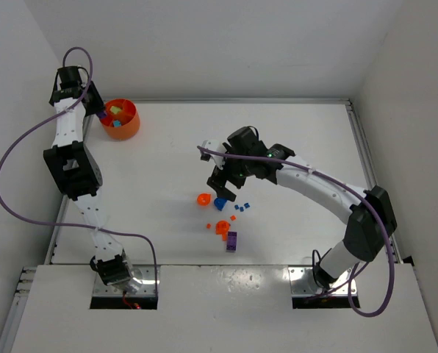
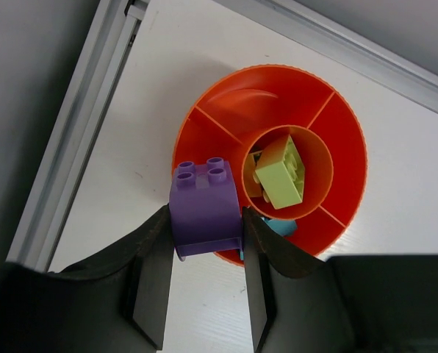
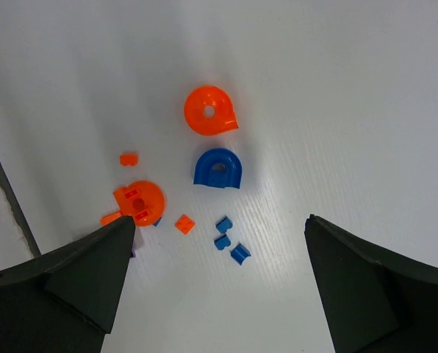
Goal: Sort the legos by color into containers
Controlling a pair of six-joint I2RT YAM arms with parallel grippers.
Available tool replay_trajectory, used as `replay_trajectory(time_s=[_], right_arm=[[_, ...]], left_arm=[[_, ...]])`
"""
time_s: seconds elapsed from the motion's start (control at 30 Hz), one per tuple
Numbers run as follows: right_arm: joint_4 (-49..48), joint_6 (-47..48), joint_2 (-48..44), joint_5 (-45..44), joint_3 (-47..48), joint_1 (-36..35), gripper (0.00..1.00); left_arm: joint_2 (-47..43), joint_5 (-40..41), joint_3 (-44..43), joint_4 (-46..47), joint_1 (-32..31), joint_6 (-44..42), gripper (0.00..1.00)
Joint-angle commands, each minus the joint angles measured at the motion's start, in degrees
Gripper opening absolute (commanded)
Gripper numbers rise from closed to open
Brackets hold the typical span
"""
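Observation:
My left gripper [image 2: 205, 220] is shut on a purple studded lego [image 2: 204, 195], held over the near rim of the round orange divided bowl [image 2: 344, 140]. The bowl's centre cup holds a lime brick [image 2: 281, 173], and a teal piece [image 2: 281, 226] lies in an outer compartment. In the top view the bowl [image 1: 131, 126] sits at the far left with the left gripper [image 1: 95, 108] beside it. My right gripper [image 3: 220, 219] hangs open above loose legos: an orange round piece [image 3: 210, 110], a blue arch [image 3: 217, 169], another orange round piece [image 3: 139, 201] and tiny blue bits [image 3: 231, 254].
A second purple brick [image 1: 231, 240] lies near the loose pile in mid-table, below an orange piece [image 1: 222, 227]. A metal rail [image 2: 79, 132] runs along the table's left edge close to the bowl. The white back wall stands just behind the bowl.

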State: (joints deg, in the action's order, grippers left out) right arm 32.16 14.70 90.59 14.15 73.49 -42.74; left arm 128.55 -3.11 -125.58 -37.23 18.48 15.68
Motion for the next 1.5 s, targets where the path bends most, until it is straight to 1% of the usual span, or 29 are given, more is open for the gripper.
replay_trajectory(time_s=[0.0,0.1,0.23,0.33,0.37,0.4,0.43,0.47,0.5,0.53,0.6,0.67,0.77,0.83,0.87,0.9,0.93,0.97,1.0,1.07,1.1,1.13,1.17,1.2,1.23,1.33,1.4,1.43,1.47], right_arm=[[-1.7,-0.9,0.9,1.2,0.3,0.8,0.99],[-1.1,-0.9,1.4,1.8,0.3,1.3,0.99],[-1.1,-1.4,2.0,2.4,0.9,1.3,0.99],[-0.6,-1.4,2.6,2.9,1.4,1.9,0.99],[-0.6,-1.4,2.6,2.9,1.4,1.9,0.99],[-0.6,-1.4,2.6,2.9,1.4,1.9,0.99],[-0.6,-1.4,2.6,2.9,1.4,1.9,0.99],[-0.6,-1.4,2.6,2.9,1.4,1.9,0.99],[-0.6,-1.4,2.6,2.9,0.9,1.9,0.99],[-0.6,-1.4,2.6,2.9,0.9,1.9,0.99],[-0.6,-1.4,2.1,2.9,0.9,1.9,0.99],[-0.6,-1.4,1.3,2.9,0.3,2.4,0.99],[-0.6,-1.4,-0.6,2.3,-0.5,3.0,0.99],[-0.6,-1.4,-2.2,2.3,-3.0,3.6,0.94],[-1.2,-1.4,-3.0,2.3,-5.4,3.6,0.92],[-1.2,-1.4,-3.6,2.3,-6.5,3.6,0.91],[-0.7,-1.4,-3.6,2.9,-7.6,4.2,0.88],[-0.2,-1.4,-4.3,4.6,-9.8,4.2,0.87],[0.7,-1.4,-4.8,5.8,-10.9,4.2,0.85],[0.7,-1.4,-5.5,9.8,-14.8,4.2,0.80],[1.2,-0.3,-6.6,10.9,-16.0,4.2,0.78],[1.2,0.3,-7.2,11.4,-18.3,3.4,0.77],[1.8,1.5,-7.2,11.9,-19.3,2.8,0.77],[2.4,2.8,-8.0,12.7,-20.0,2.8,0.77],[3.3,4.2,-8.6,14.1,-20.8,2.3,0.77],[6.4,7.5,-8.6,17.1,-21.4,1.7,0.77],[8.1,9.1,-8.6,18.4,-21.4,0.9,0.77],[8.6,11.1,-8.6,20.3,-22.1,0.9,0.84],[8.6,12.3,-9.5,20.9,-22.6,-0.3,0.89]], left_arm=[[1.3,0.7,-3.2,0.9,0.7,-0.7,0.03],[2.0,0.7,-3.8,0.9,0.7,-0.7,0.03],[3.5,0.0,-5.0,1.5,0.7,-1.2,0.05],[4.8,0.0,-5.5,1.5,0.7,-1.2,0.10],[4.8,0.0,-5.6,1.5,0.7,-1.2,0.14],[4.8,0.0,-5.6,2.1,0.7,-1.7,0.27],[4.8,0.0,-5.6,2.1,0.7,-1.7,0.36],[4.8,0.0,-5.6,2.1,0.7,-1.7,0.48],[4.8,-0.5,-5.6,2.6,0.7,-1.7,0.66],[4.8,-0.5,-6.1,2.6,0.7,-1.7,0.71],[3.6,-0.5,-6.1,2.6,0.7,-1.7,0.77],[0.5,-1.1,-5.5,2.6,0.7,-1.7,0.80],[-4.6,-2.4,-3.9,4.0,0.7,-1.7,0.80],[-11.1,-6.2,-1.3,4.6,0.7,-2.2,0.80],[-16.1,-7.4,1.6,4.6,0.7,-2.8,0.80],[-18.7,-9.0,3.7,4.6,0.7,-2.9,0.80],[-21.6,-12.8,5.9,4.6,0.7,-3.7,0.80],[-27.3,-14.4,8.7,4.6,0.2,-3.7,0.80],[-30.3,-15.7,14.9,4.6,0.2,-4.6,0.80],[-36.0,-20.2,21.5,4.6,0.2,-6.1,0.80],[-41.4,-22.7,28.1,4.6,0.2,-6.6,0.80],[-44.1,-24.2,31.6,4.6,0.2,-7.7,0.80],[-46.5,-25.8,34.8,4.6,0.2,-8.5,0.80],[-51.1,-27.0,37.8,4.6,-0.4,-10.0,0.80],[-53.4,-28.7,43.3,4.1,-0.4,-10.7,0.80],[-61.1,-30.4,51.3,3.3,-0.9,-12.8,0.80],[-63.9,-30.9,53.7,2.8,-0.9,-13.5,0.80],[-66.0,-31.7,55.5,2.0,-1.6,-14.1,0.80],[-66.8,-32.3,56.3,2.0,-1.6,-14.1,0.80]])
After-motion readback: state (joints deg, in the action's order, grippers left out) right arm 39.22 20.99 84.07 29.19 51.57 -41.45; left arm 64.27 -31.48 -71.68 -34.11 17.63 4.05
